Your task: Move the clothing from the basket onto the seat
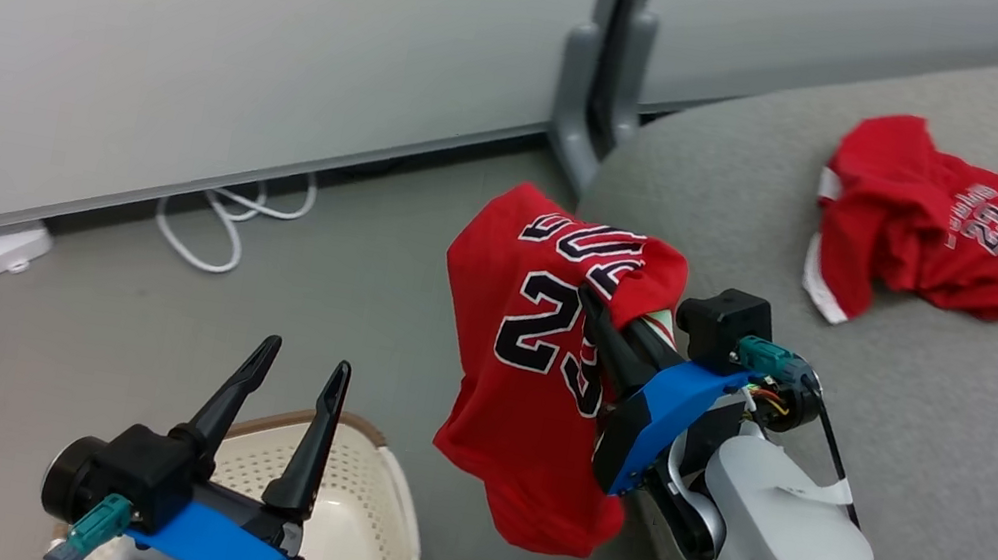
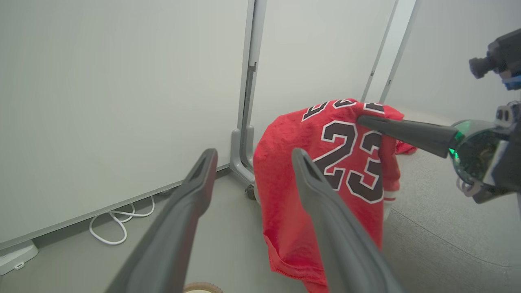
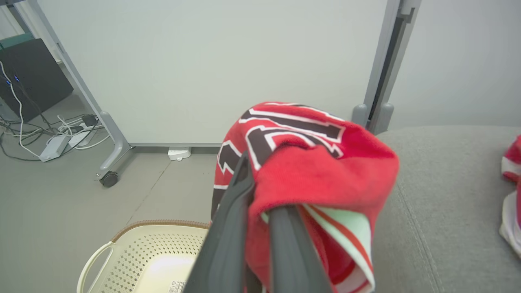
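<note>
Fingers of the left gripper (image 1: pixel 307 357) stood well apart, holding nothing, directly above the basket (image 1: pixel 403 518). Right of the basket, the right gripper (image 1: pixel 604 316) was pinched narrow on a fold of one red jersey (image 1: pixel 528 346), which hung in the air. Farther right of the basket, the second garment (image 1: pixel 933 231) lay crumpled on the seat (image 1: pixel 943 415).

Risk: most of the held cloth hung short of the cushion, so a release here would likely drop it onto the floor (image 1: pixel 144 342).

Right fingertips were buried in cloth. The basket bottom was partly cut off.

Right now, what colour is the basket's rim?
Brown, on the cream perforated basket; the right wrist view shows it best.
</note>
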You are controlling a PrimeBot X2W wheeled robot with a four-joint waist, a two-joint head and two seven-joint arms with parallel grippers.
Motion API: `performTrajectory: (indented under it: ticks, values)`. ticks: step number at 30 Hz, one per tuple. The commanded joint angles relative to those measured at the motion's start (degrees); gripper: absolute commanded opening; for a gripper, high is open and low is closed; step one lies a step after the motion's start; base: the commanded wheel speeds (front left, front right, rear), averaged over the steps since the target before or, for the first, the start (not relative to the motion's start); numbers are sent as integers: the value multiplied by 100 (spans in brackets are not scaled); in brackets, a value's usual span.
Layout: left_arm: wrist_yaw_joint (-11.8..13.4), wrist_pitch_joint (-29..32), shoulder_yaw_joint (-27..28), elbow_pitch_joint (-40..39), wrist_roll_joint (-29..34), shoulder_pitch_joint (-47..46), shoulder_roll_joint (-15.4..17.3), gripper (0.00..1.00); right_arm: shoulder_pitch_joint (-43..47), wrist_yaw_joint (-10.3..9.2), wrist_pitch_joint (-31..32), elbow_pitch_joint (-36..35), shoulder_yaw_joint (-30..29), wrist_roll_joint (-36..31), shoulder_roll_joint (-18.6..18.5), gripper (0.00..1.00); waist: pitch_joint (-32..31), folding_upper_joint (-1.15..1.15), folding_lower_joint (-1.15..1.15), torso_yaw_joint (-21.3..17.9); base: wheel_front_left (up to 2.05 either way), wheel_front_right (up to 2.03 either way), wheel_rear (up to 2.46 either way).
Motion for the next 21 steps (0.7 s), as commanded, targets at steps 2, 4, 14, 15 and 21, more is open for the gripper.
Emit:
performTrajectory:
  ticks: [2, 4, 14, 15, 21]
  values:
    - [-41, -17, 32, -14, 45, -103, 57, 100, -94, 1, -31, -65, -61, -42, -8, 0, 160, 0, 0, -502, 0, 0, 0]
    - [-41, -17, 22, -19, 49, -125, 64, 100, -100, 1, -31, -66, -104, -57, -8, 0, 188, 0, 0, -581, 0, 0, 0]
    - [-29, -16, 20, -22, 97, -252, 192, 100, 39, 1, -31, -217, -333, -169, -5, 0, 448, 0, 0, -1257, 0, 0, 0]
    - [-29, -17, 9, -16, 104, -262, 201, 100, 60, 1, -31, -228, -355, -180, -5, 0, 467, 0, 0, -1290, 0, 0, 0]
    - [-29, -17, -39, 12, 90, -324, 233, 100, 154, 1, -31, -307, -425, -196, -3, 0, 523, 0, 0, -1374, 0, 0, 0]
